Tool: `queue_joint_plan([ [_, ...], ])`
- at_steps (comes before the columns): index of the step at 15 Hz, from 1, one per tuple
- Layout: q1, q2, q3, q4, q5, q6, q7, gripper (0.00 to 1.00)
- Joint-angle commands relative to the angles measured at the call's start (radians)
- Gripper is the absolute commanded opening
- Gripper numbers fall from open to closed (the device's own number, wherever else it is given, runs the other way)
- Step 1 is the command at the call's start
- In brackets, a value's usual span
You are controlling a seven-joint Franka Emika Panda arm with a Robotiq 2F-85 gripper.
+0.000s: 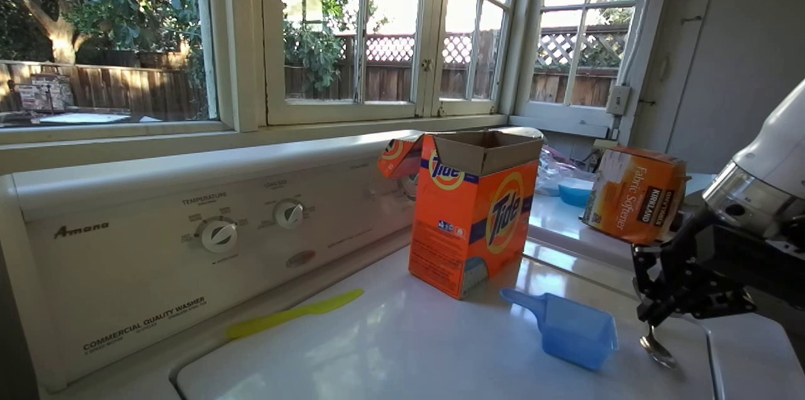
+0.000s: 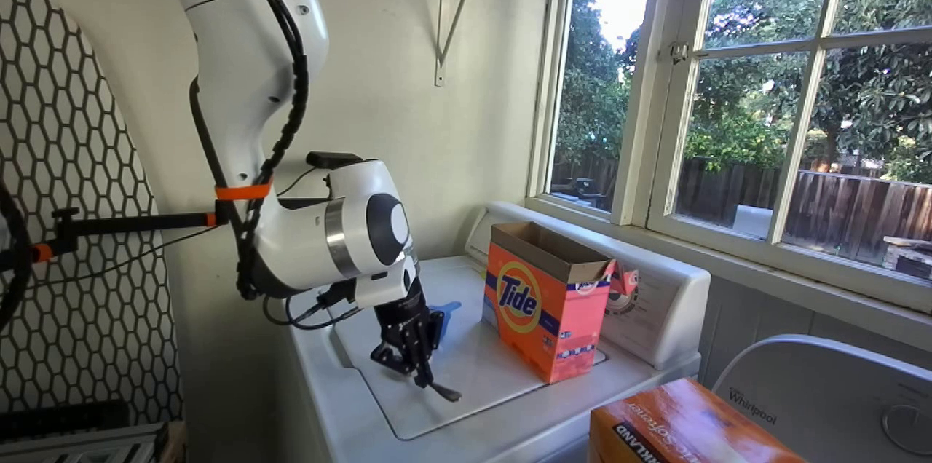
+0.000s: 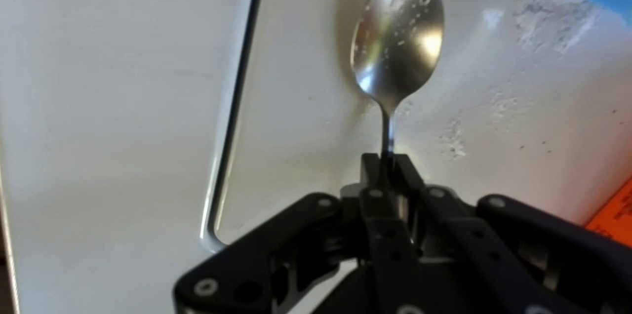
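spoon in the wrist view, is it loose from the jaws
No, the spoon is held by its handle between the closed jaws.

We distinguish a silver spoon point(image 3: 399, 37), black gripper point(image 3: 387, 162), blue scoop point(image 1: 578, 332), yellow-green utensil point(image 1: 294, 314), orange Tide box point(image 1: 475, 224) with yellow rings and dark-blue bands, and white panel point(image 2: 95, 317) patterned in black hexagons.
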Motion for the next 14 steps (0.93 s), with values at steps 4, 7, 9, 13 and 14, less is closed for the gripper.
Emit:
queue_joint_plan([
  [4,0.003,0.044,-0.011,0.028,-0.039,0.036,0.049,0.02],
  [7,0.004,0.051,-0.010,0.032,-0.042,0.036,0.053,0.02],
  [9,0.004,0.055,-0.011,0.034,-0.046,0.035,0.055,0.02],
  [13,0.004,0.055,-0.010,0.035,-0.053,0.034,0.056,0.23],
  [14,0.004,0.054,-0.010,0.034,-0.053,0.034,0.055,0.36],
])
